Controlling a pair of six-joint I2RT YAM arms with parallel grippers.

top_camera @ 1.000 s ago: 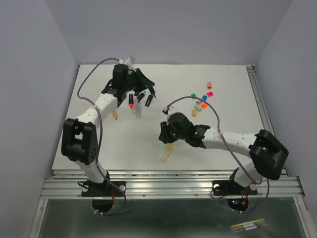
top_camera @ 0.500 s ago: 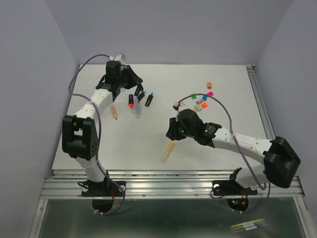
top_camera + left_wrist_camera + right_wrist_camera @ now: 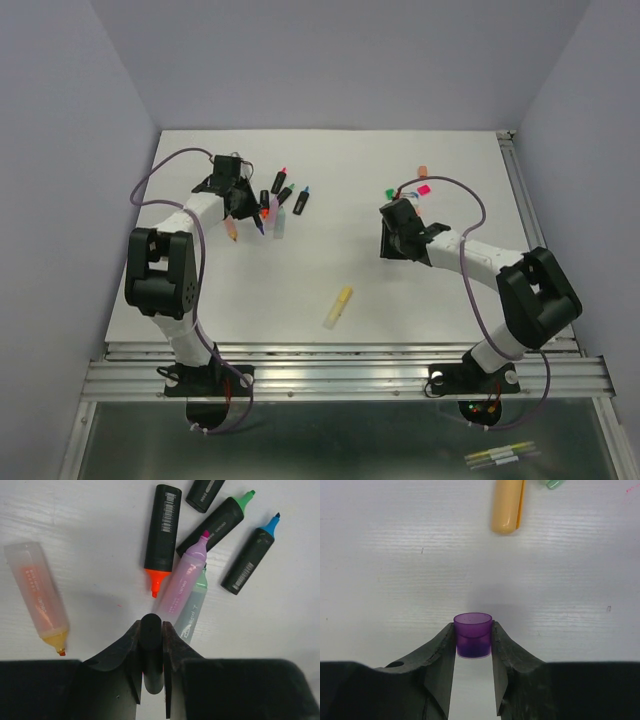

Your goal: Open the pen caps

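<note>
My left gripper is shut on a black pen barrel, just above a cluster of uncapped pens. Among them are a black pen with an orange tip, a lilac one, a pale green one and black ones tipped green and blue. An orange translucent pen lies apart to the left. My right gripper is shut on a purple pen cap, close over the table. An orange cap lies ahead of it. Loose pen caps sit at the back right.
A yellow pen lies alone near the table's middle front. The table is white, with a metal rail along its near edge. Grey walls close in the left, right and back.
My right gripper has swung away from the yellow pen, right and back toward the loose caps, carrying the purple cap. My left gripper has come down to the pen cluster with the black barrel.
</note>
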